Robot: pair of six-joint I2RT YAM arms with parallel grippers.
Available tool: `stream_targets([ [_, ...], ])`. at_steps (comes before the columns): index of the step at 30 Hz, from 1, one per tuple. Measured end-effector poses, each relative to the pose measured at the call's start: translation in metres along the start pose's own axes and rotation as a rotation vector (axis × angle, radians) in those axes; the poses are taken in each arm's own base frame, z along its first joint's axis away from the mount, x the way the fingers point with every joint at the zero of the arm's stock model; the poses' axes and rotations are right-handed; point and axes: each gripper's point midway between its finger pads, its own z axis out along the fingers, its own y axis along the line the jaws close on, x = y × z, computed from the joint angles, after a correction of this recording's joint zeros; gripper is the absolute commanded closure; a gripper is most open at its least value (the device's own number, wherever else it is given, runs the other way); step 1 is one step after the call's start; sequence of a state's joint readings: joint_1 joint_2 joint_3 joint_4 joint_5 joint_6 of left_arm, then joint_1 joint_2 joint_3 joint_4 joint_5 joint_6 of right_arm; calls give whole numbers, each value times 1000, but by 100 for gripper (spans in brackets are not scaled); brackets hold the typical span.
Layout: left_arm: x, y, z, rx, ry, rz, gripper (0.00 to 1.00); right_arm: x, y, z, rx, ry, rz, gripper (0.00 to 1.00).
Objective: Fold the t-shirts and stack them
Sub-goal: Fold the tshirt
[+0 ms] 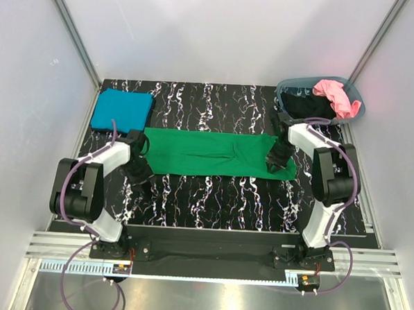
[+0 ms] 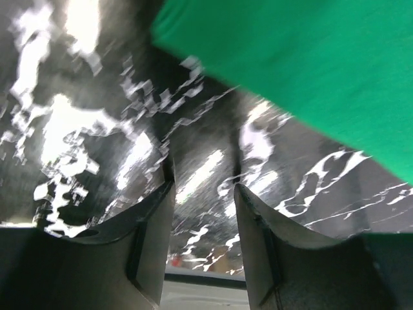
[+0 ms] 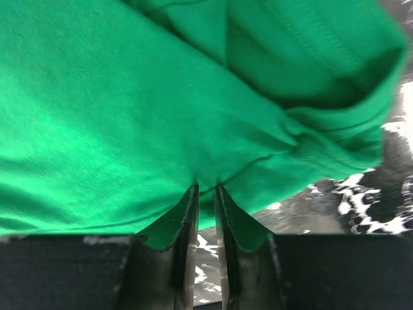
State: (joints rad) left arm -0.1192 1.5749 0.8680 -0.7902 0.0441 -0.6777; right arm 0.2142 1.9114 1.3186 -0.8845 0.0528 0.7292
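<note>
The black table [image 1: 212, 193], veined in white like marble, carries a green shirt [image 1: 207, 153] folded into a long flat band across its middle. A teal shirt [image 1: 121, 109] lies folded at the far left corner. A grey-blue basket [image 1: 301, 81] stands at the far right corner.

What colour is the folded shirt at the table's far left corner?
The folded shirt is teal blue; clearest in the top external view.
</note>
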Motion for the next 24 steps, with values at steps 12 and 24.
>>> stream_targets([
  [12,-24,-19,-98,235,-282,-39,41,-28,-30,-8,-57,-94,-86,68],
  [24,-86,-16,-25,93,-185,-14,41,-32,5,-117,-335,-200,-56,64],
])
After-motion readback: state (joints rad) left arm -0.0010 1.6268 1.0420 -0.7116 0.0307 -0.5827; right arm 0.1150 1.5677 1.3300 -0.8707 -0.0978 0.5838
